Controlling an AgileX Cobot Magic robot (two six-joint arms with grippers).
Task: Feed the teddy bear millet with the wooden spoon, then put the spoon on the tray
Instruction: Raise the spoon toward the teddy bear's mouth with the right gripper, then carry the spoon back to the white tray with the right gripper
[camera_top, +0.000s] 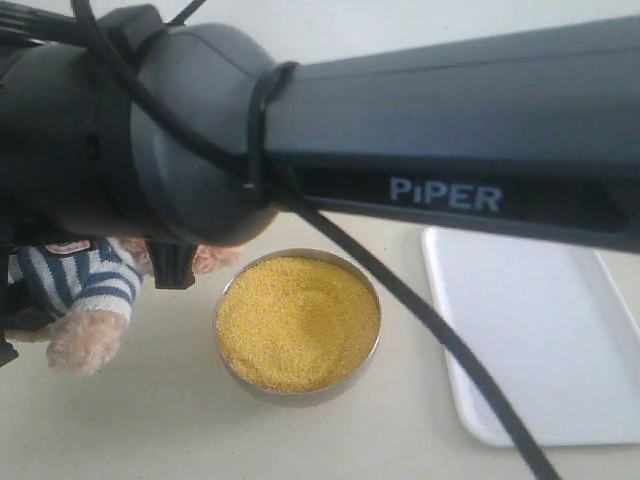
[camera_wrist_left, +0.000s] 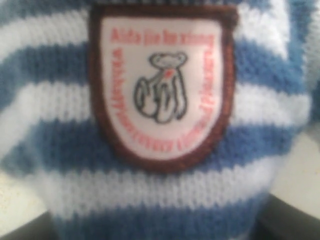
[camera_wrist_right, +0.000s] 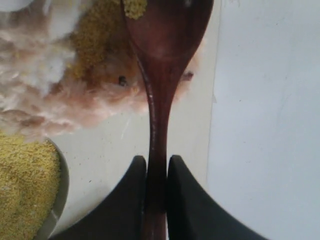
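We see one dark arm (camera_top: 400, 120), marked PiPER, spanning the upper part of the exterior frame from the right edge to a bulky joint at upper left, with a black cable (camera_top: 420, 310) trailing to the lower edge. In the right wrist view, the right gripper (camera_wrist_right: 156, 172) pinches the spoon handle (camera_wrist_right: 157, 135) between two black fingers (camera_wrist_right: 127, 200).

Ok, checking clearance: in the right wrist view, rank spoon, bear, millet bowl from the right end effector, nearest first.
1. Wooden spoon, clamped in it.
2. Millet bowl, at lower left.
3. Teddy bear, at spoon's tip.
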